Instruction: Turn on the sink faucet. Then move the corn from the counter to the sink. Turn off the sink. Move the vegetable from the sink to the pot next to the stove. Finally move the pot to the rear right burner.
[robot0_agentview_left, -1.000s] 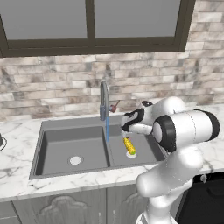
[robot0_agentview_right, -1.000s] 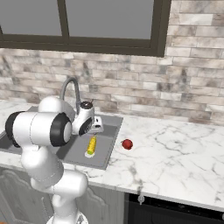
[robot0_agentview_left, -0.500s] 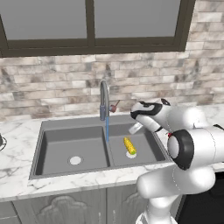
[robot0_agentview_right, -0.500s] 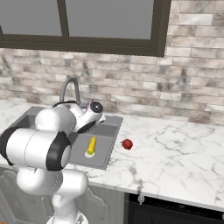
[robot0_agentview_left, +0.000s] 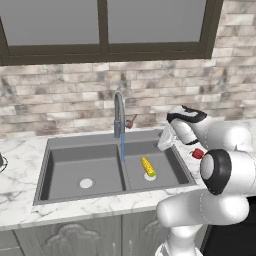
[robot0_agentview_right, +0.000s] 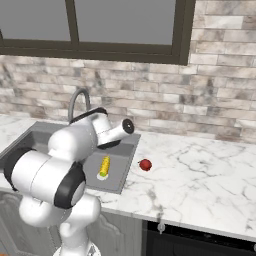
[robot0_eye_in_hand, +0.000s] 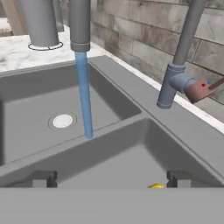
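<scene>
Blue water (robot0_agentview_left: 122, 148) runs from the grey gooseneck faucet (robot0_agentview_left: 119, 111) onto the divider of the dark double sink (robot0_agentview_left: 65, 165). The faucet's red-tipped lever (robot0_eye_in_hand: 202, 89) sticks out beside its base. The yellow corn (robot0_agentview_left: 148, 166) lies in the right basin, and it is also in the right base view as the corn (robot0_agentview_right: 104, 166). My gripper (robot0_eye_in_hand: 110, 179) is open and holds nothing. It hovers over the right basin's far right corner, above and right of the corn, facing the faucet (robot0_eye_in_hand: 79, 26). The pot and stove are out of view.
A small red object (robot0_agentview_right: 145, 164) lies on the marble counter (robot0_agentview_right: 200, 175) just right of the sink (robot0_agentview_right: 120, 155). A grey cylindrical thing (robot0_eye_in_hand: 41, 22) stands on the counter beyond the left basin. The brick wall and window sill run close behind the faucet.
My hand has pulled up and to the right, away from the corn, which stays in the right basin. Water keeps running.
</scene>
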